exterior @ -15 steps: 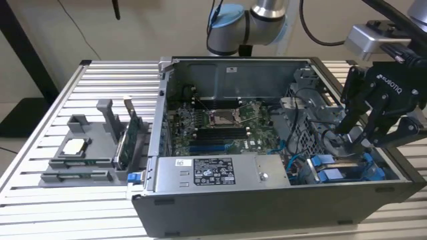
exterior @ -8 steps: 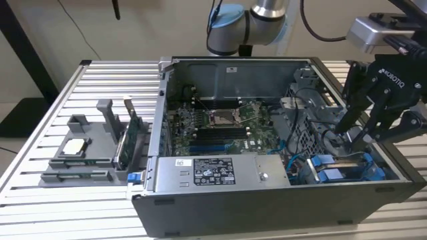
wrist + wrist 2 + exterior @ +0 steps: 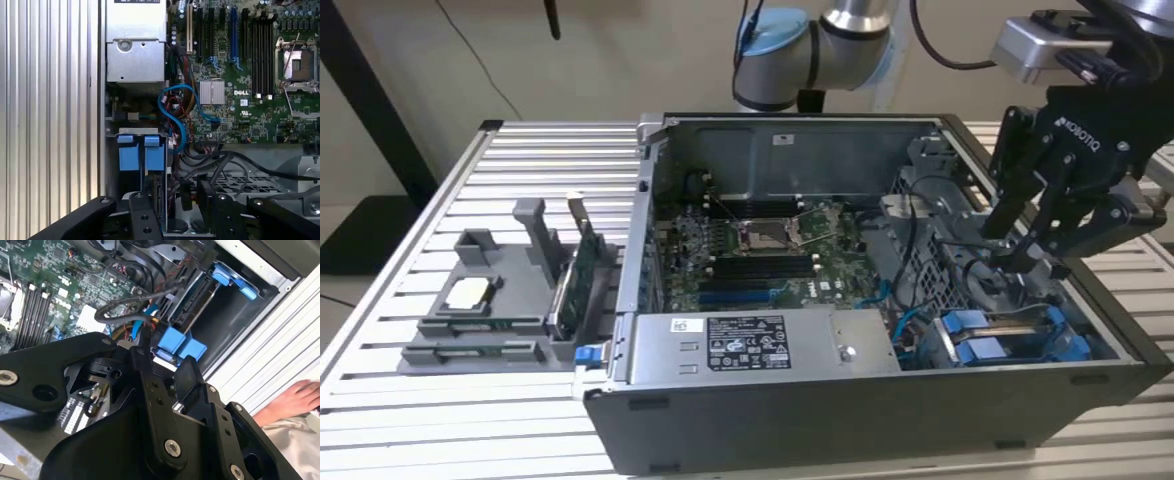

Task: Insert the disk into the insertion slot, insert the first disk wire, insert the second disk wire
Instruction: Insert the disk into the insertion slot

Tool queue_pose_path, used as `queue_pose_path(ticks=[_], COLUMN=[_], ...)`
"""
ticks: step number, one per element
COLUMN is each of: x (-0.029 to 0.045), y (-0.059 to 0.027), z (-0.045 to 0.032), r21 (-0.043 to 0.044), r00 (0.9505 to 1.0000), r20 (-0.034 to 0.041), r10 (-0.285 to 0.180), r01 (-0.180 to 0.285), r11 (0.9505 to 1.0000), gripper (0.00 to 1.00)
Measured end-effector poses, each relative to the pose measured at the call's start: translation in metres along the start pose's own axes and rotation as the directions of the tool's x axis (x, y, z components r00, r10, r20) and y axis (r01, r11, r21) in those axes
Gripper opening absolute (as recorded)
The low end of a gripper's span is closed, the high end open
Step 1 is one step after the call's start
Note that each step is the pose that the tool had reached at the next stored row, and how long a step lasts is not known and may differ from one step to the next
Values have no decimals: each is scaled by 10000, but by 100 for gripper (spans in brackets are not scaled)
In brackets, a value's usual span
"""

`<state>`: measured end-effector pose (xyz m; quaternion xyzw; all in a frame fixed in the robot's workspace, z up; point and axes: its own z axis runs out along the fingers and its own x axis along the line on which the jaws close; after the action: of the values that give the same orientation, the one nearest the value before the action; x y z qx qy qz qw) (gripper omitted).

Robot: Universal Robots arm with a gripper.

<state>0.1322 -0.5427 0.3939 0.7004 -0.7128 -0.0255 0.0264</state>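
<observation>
The disk (image 3: 155,159) is sitting on edge in the insertion slot (image 3: 1107,340) at the case corner toward the exterior view's right, blue carrier tabs facing up, its long axis seemingly running along the bay. The gripper (image 3: 1027,255) is hovering directly above it, fingers standing apart and clasping nothing; a blue cable (image 3: 175,115) is looping just beside the bay.

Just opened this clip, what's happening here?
A robot arm's gripper hangs above an open computer case, just above the insertion slot at the exterior view's right. The disk shows its blue carrier tabs in that slot, so it looks seated already. Loose cables lie beside it. A person's hand rests outside the case.
</observation>
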Motion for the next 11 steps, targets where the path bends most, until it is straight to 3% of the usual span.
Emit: queue_pose_path(ticks=[5, 11], x=[-128, -141], y=[2, 2], z=[0, 0], r21=[0, 0], r00=[10000, 10000], r20=[0, 1], r10=[-4, -4], r01=[4, 4], r11=[10000, 10000], gripper=[47, 47])
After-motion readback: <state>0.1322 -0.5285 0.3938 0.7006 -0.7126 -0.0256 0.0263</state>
